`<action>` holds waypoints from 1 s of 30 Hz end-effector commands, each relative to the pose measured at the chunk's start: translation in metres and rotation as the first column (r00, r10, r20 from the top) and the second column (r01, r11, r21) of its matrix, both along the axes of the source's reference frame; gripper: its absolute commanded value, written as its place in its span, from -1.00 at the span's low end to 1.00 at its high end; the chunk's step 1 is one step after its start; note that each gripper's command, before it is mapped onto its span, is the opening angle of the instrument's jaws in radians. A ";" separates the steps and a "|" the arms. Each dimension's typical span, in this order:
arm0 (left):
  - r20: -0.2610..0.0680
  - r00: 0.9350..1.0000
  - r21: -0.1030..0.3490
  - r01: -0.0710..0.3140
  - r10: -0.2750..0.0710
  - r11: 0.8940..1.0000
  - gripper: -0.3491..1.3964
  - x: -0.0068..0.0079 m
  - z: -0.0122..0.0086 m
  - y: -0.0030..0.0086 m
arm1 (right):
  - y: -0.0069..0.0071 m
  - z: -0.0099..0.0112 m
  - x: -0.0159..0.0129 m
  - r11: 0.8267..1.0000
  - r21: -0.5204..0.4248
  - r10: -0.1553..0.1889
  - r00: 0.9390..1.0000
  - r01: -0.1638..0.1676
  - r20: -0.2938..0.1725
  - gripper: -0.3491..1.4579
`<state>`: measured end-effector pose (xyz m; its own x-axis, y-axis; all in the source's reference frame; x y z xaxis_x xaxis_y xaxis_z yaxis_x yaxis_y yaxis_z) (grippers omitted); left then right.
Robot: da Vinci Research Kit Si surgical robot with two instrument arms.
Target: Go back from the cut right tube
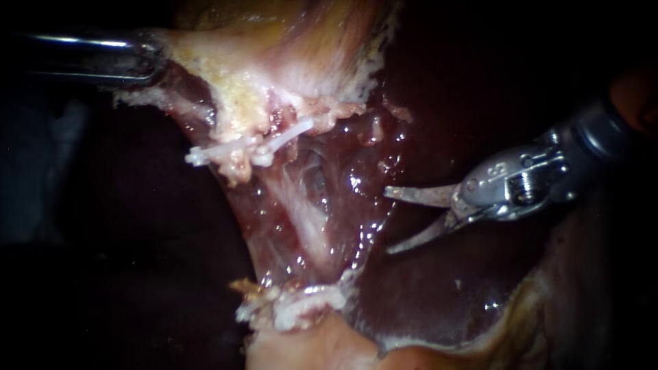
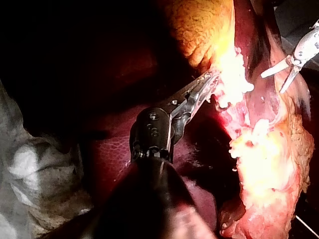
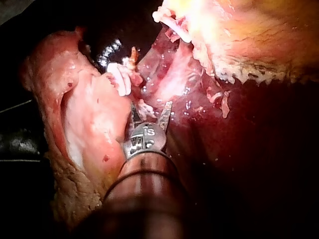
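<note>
The right instrument [image 1: 401, 220] slopes down from the upper right, its blades spread and empty, just clear of the pale tube [image 1: 301, 219] running between white clips [image 1: 233, 152]. The left instrument [image 1: 155, 58] lies level, its jaws clamping the gallbladder [image 1: 274, 48].

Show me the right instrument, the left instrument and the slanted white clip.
right instrument [image 1: 388, 221], endoscope view, midway between its open blade tips.
left instrument [image 2: 209, 79], left wrist view, tips of jaws shut on pale tissue [image 2: 234, 74].
slanted white clip [image 1: 291, 135], endoscope view, middle of its bar.
</note>
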<state>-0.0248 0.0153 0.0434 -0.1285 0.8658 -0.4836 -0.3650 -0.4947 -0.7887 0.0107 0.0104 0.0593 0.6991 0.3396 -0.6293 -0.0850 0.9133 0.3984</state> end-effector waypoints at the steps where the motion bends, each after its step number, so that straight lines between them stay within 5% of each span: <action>1: -0.002 1.000 -0.001 0.002 -0.002 1.000 -1.00 0.0000 0.0001 0.0000 | 0.0000 0.0000 -0.0001 1.000 0.003 0.000 1.000 0.000 0.001 0.99; 17: -0.020 1.000 -0.020 -0.005 0.004 1.000 -1.00 -0.0031 0.0055 -0.0009 | 0.0005 0.0004 -0.0012 1.000 0.004 -0.001 1.000 0.001 0.002 0.99; 30: -0.021 1.000 -0.019 -0.008 0.008 1.000 -1.00 -0.0033 0.0057 -0.0008 | 0.0007 0.0002 -0.0013 1.000 0.013 -0.005 1.000 0.005 -0.001 0.99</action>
